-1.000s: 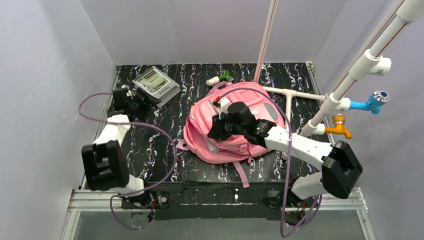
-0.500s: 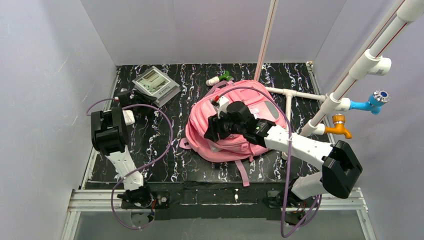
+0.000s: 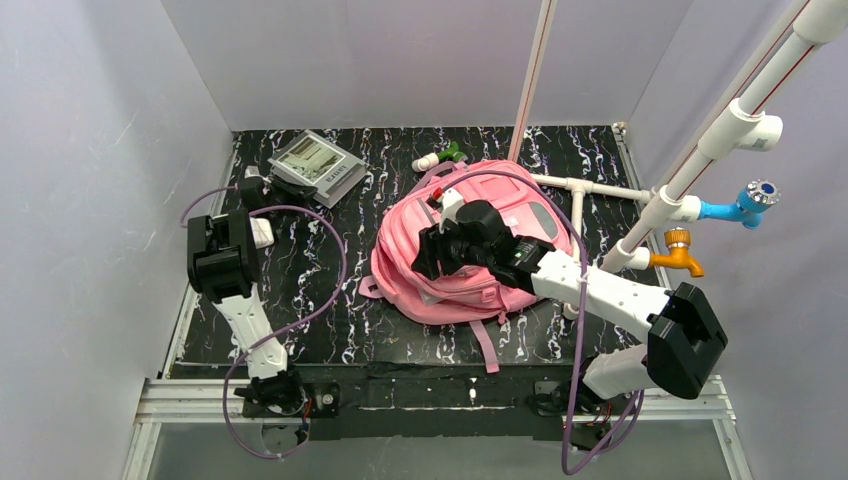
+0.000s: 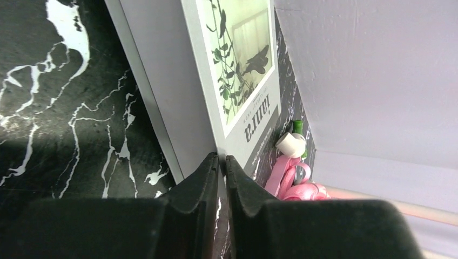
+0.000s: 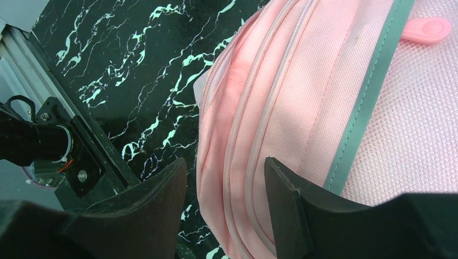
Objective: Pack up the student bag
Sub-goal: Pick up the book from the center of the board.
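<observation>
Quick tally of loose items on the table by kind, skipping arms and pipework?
pink student bag: 1
book: 1
small white-and-green item: 1
Total: 3

One bit of lettering to call, and it's on the book point(image 4: 237, 65) in the left wrist view. Dark letters sit on the pale strip point(image 4: 258, 132) below the cover's leafy picture point(image 4: 240, 54), running sideways along the cover. It reads something like "ianira", though at this steep angle I wouldn't swear to every letter. A finer line of print runs beside it, too small to make out. From the top camera the cover's lettering is only a blur.
</observation>
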You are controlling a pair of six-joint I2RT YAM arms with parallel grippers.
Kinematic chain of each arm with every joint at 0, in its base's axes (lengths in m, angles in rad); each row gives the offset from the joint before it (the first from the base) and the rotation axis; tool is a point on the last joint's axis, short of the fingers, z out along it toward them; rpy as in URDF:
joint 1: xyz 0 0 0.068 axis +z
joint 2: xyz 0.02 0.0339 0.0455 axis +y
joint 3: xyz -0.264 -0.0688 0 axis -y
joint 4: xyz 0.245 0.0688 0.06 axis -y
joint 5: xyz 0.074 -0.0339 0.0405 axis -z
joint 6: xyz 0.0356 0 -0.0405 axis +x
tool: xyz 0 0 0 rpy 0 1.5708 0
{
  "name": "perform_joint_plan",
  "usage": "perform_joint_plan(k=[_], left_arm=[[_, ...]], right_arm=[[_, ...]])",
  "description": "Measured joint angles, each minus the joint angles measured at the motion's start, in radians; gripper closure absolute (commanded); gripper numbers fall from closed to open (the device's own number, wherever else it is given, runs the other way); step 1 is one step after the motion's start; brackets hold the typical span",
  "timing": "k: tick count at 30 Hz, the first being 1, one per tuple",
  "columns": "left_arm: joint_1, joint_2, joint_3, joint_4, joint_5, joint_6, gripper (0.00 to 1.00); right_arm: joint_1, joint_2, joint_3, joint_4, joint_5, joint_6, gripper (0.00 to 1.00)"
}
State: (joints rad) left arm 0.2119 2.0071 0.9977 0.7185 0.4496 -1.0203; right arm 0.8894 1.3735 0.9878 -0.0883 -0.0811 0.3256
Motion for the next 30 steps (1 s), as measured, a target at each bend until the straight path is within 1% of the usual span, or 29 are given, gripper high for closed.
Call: perform_joint_plan(k=[3,5,8,10,11,15,18,20,23,26,27,30], left_arm=[[-0.003,0.000,0.000,0.011,0.006,-0.012,1.00],[-0.003,0.000,0.000,0.016,0.008,-0.019,1.00],[-0.002,-0.005,-0.002,0.017,0.018,-0.037,1.00],[-0.001,-0.022,-0.012,0.005,0.031,-0.050,1.00],[0.001,-0.039,-0.022,-0.003,0.038,-0.054,1.00],[0.003,-0.146,-0.078,-0.064,0.069,-0.059,1.00],[0.008,-0.266,-0.126,-0.137,0.089,-0.062,1.00],[0.008,-0.348,-0.153,-0.193,0.093,-0.058,1.00],[0.009,-0.477,-0.184,-0.306,0.092,-0.044,1.00],[0.009,-0.598,-0.204,-0.416,0.089,-0.017,1.00],[0.009,-0.622,-0.209,-0.441,0.088,-0.010,1.00],[0.009,-0.674,-0.225,-0.505,0.091,0.008,1.00]], right_arm=[[0.000,0.000,0.002,-0.003,0.000,-0.008,0.37],[0.000,0.003,0.013,-0.020,0.000,-0.018,0.35],[0.015,0.009,0.041,-0.058,0.027,-0.047,0.28],[0.039,0.011,0.077,-0.106,0.077,-0.079,0.18],[0.057,0.013,0.101,-0.130,0.102,-0.097,0.13],[0.118,0.041,0.233,-0.220,0.176,-0.156,0.02],[0.146,0.081,0.333,-0.234,0.212,-0.212,0.02],[0.163,0.104,0.358,-0.202,0.233,-0.270,0.02],[0.186,0.143,0.341,-0.109,0.235,-0.374,0.02],[0.200,0.203,0.251,0.095,0.208,-0.517,0.02],[0.203,0.227,0.235,0.135,0.200,-0.550,0.02],[0.204,0.356,0.237,0.267,0.153,-0.674,0.02]])
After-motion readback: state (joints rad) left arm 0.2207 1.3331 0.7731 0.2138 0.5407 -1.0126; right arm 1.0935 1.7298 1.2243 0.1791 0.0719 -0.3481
